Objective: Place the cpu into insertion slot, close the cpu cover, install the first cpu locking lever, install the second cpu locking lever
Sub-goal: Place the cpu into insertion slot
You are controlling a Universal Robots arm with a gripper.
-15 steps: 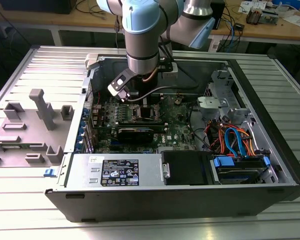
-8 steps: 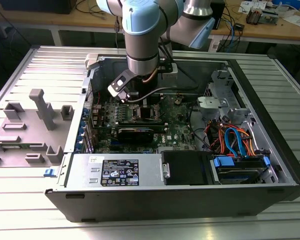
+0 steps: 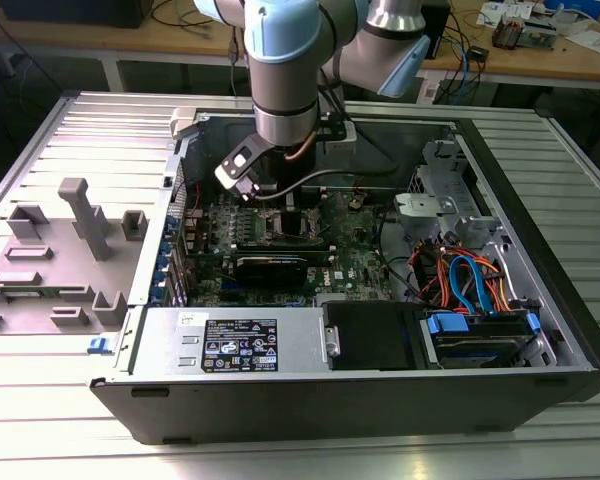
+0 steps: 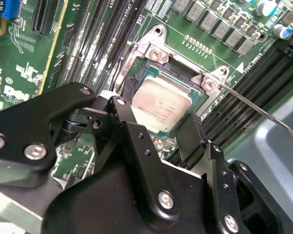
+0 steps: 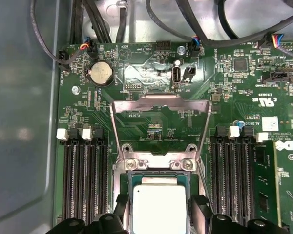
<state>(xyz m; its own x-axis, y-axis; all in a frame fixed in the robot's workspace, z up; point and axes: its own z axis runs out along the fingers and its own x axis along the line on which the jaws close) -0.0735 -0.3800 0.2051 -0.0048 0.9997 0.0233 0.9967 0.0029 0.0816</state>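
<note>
The cpu (image 5: 158, 207), a flat square chip with a pale silver top, lies level within the insertion slot (image 5: 156, 163), a socket with a silvery rim on the green board. My gripper (image 5: 160, 214) straddles it, with one black finger (image 5: 121, 207) and the other finger (image 5: 201, 207) open on either side of the chip. In the second wrist view the cpu (image 4: 161, 109) sits between the same fingers (image 4: 122, 114), inside the insertion slot (image 4: 154, 51). The cpu cover (image 5: 158, 103), a thin silvery frame, is swung open away from the socket. A thin locking lever (image 4: 263, 112) sticks out unlatched.
Long black memory slots (image 5: 83, 180) run on both sides of the socket. In the exterior view the arm (image 3: 285, 90) reaches down into the open computer case (image 3: 540, 200). Near it are a black expansion card (image 3: 280, 265), a power supply (image 3: 240, 345) and cables (image 3: 470, 280). A grey fixture (image 3: 80, 230) lies at the exterior view's left.
</note>
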